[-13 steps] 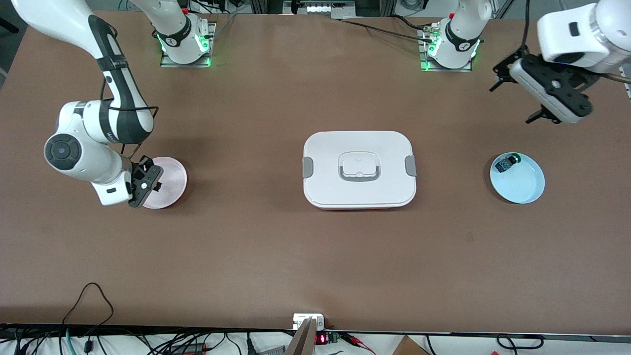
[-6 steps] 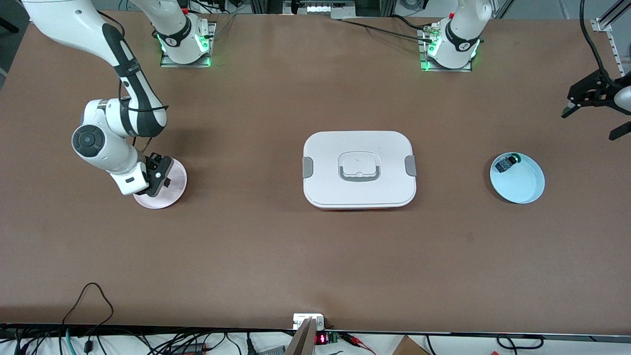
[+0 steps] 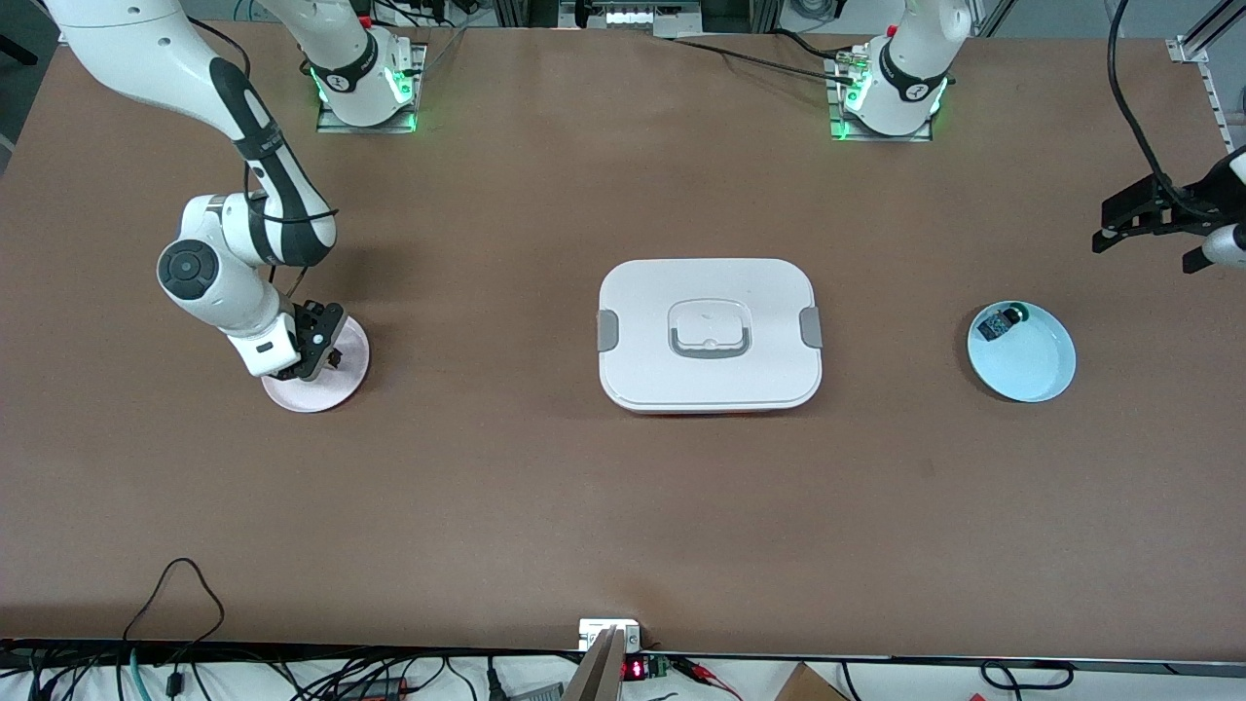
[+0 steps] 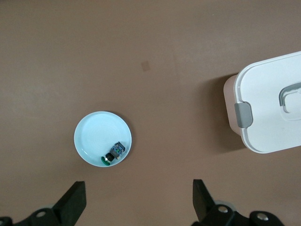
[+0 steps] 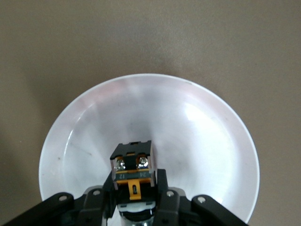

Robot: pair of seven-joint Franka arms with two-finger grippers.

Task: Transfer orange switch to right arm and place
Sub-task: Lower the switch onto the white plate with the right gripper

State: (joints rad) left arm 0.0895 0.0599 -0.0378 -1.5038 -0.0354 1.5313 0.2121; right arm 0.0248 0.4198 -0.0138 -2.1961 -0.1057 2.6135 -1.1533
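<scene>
Right wrist view: my right gripper (image 5: 134, 200) clamps the orange switch (image 5: 133, 172) over the pink plate (image 5: 216, 122). My left gripper (image 4: 136, 202), fingers wide, waits above the table's left-arm end.

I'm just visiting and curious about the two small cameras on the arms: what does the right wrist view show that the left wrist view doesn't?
Only the right wrist view shows the right gripper shut on the orange switch, over the pink plate.

Only the left wrist view shows the open left gripper high over the table, the blue plate with a small blue-and-green part in it, and a corner of the white box.

Both show the brown table.
</scene>
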